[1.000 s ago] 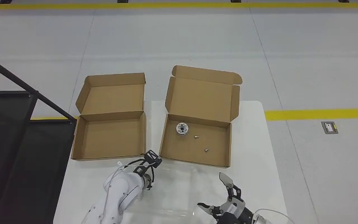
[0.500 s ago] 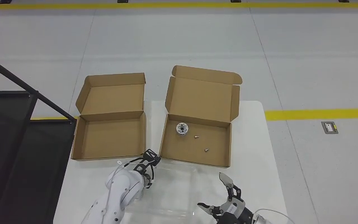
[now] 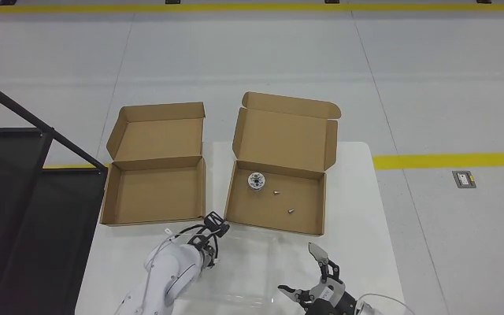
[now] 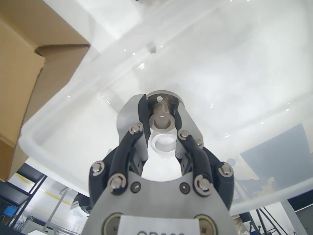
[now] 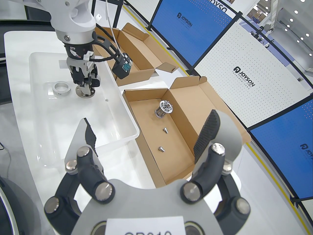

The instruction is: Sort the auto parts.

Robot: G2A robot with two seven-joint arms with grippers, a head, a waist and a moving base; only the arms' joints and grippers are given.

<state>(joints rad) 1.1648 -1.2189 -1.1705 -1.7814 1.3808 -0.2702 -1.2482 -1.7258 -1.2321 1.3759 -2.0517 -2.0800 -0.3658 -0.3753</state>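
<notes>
From above, two cardboard boxes are sitting side by side at the far edge of the white table (image 3: 358, 236), lids folded back. The left box (image 3: 153, 195) is lying just beside the right box (image 3: 303, 213), which is holding a metal spool (image 3: 255, 180) and two small bolts (image 3: 276, 190). The left arm (image 3: 177, 272) is hanging over a clear tray (image 3: 260, 236) in front of the boxes. The right gripper (image 3: 303, 273) is hovering near the table's front edge, its fingers spread wide and holding nothing.

In the left wrist view, the left gripper (image 4: 161, 121) is pinching a flanged metal part (image 4: 162, 113) by its neck, flange downward, inside the tray. A white ring (image 4: 164, 144) is lying on the tray floor just beside it.

In the right wrist view, the part's flange is sitting at or just above the tray floor; which of the two cannot be told.
</notes>
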